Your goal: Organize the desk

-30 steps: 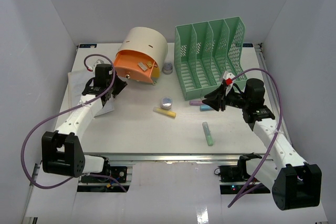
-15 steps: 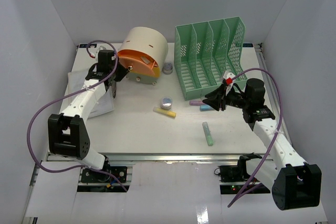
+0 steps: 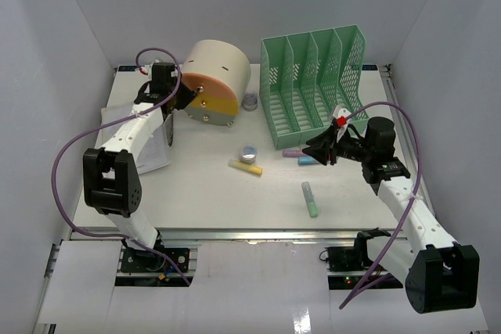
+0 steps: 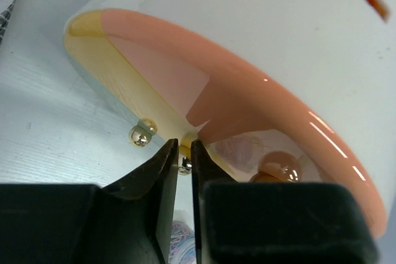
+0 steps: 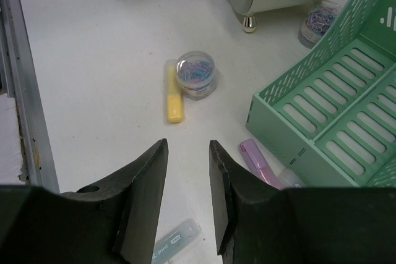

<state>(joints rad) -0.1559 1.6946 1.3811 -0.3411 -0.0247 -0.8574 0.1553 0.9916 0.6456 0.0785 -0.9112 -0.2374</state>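
The white desk (image 3: 196,193) carries a round cream container (image 3: 219,68) lying on its side at the back. Its orange and yellow drawers are pushed shut. My left gripper (image 3: 178,98) is at the drawers' left edge. In the left wrist view the gripper (image 4: 184,146) stands open by a narrow gap, with a small metal knob (image 4: 184,166) between the fingers. My right gripper (image 3: 309,149) hovers open beside the green file rack (image 3: 313,84). In the right wrist view the gripper (image 5: 188,143) has nothing between its fingers.
A yellow highlighter (image 3: 246,167) and a jar of paper clips (image 3: 249,152) lie mid-desk. A green highlighter (image 3: 311,199) lies nearer the front. Purple (image 3: 293,152) and blue (image 3: 308,160) markers rest at the rack's foot. A second jar (image 3: 250,101) and papers (image 3: 153,146) sit further back.
The left arm has swung back toward the container and the orange drawer has gone from pulled out to closed. The left jaws have parted slightly. The right arm has not moved.
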